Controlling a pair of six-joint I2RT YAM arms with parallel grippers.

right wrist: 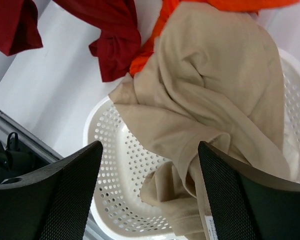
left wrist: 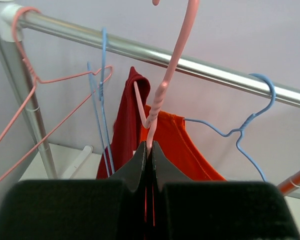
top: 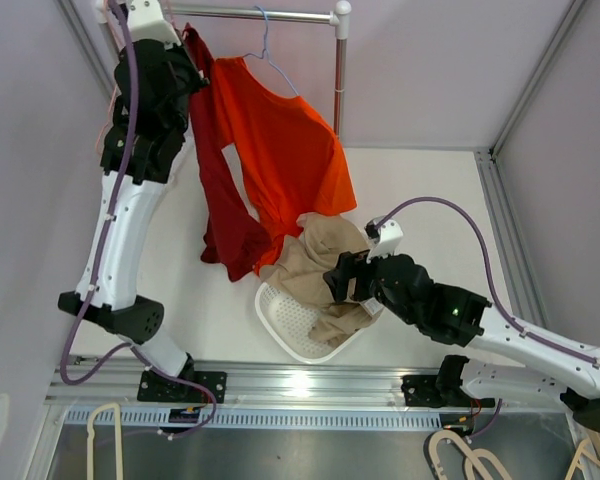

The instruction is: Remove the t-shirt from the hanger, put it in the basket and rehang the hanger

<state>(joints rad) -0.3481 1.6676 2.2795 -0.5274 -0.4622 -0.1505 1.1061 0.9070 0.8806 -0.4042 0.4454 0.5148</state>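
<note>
Left wrist view, nearest first: the left fingers (left wrist: 135, 165) are clamped narrow on the twisted neck of the pink hanger (left wrist: 162, 90). Just beyond, the dark red t-shirt (left wrist: 125, 130) drapes from one arm of that hanger. An orange t-shirt (left wrist: 175, 140) on a blue hanger (left wrist: 245, 125) hangs just beside it, with the rail (left wrist: 215, 72) behind. The hook top leaves the frame, so whether it sits on the rail cannot be told.

Right wrist view: the right fingers (right wrist: 65, 190) stand wide apart and hold nothing. They hover over a perforated basket (right wrist: 125, 165) containing a beige garment (right wrist: 210, 90).

Handling, as a judgement: the t-shirt is light, soft and limp. It will sag and follow any pull, and may snag at the collar. The wire hanger is stiff but thin, and can twist in the grip. Take hold of the fabric at the hem or lower body and draw it downward, off the hanger arms.

Only the top external view shows the full hanging length of the dark red t-shirt over the surface (top: 410, 190), and how far the right arm sits from it. Only the left wrist view shows the grip on the neck.
</note>
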